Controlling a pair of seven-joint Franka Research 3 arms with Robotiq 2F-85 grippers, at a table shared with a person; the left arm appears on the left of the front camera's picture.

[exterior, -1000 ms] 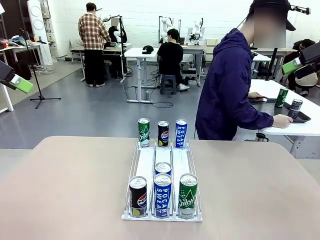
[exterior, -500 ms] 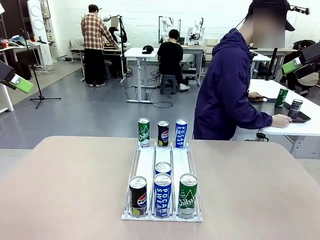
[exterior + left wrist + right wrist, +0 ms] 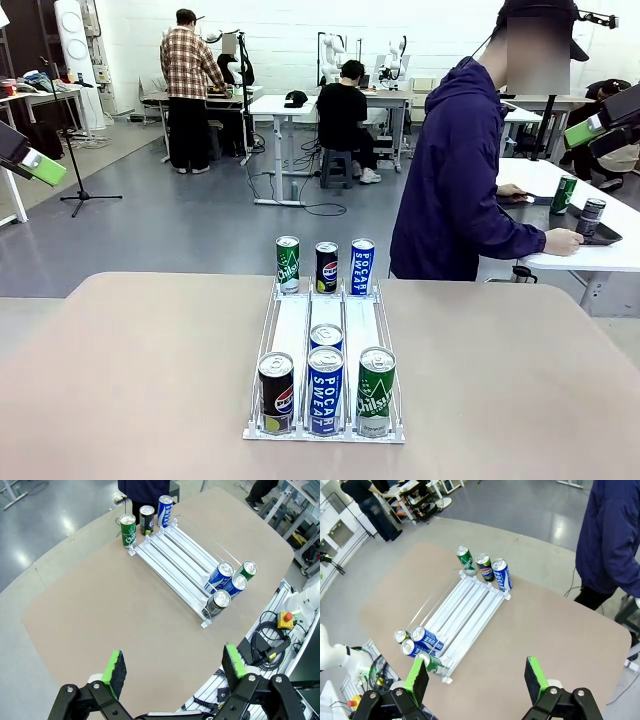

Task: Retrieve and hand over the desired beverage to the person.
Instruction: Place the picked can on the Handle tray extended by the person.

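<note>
Far left, high off the beige table (image 3: 130, 370): left gripper (image 3: 173, 666), green-padded fingers (image 3: 114, 666) spread wide with nothing between them, tip just poking in at the front view's left edge. Mid-table: a white three-lane can rack (image 3: 325, 330) running away from the robot. At its near end, left to right: a black Pepsi can (image 3: 276, 392), a blue Pocari Sweat can (image 3: 325, 390) with a second blue can (image 3: 326, 336) just behind it, a green Chilsung can (image 3: 376, 391). At the far end, standing on the table against the rack: a green can (image 3: 288, 264), a black Pepsi can (image 3: 326, 266), a blue Pocari can (image 3: 362, 266). Beyond the far edge, right of centre: the person (image 3: 455, 180) in a dark navy-purple hooded jacket, turned side-on, one hand (image 3: 566, 241) on a black tray (image 3: 606, 235) on a white side table, two cans on it. Far right, likewise raised: right gripper (image 3: 478, 677), fingers held wide apart, empty.
</note>
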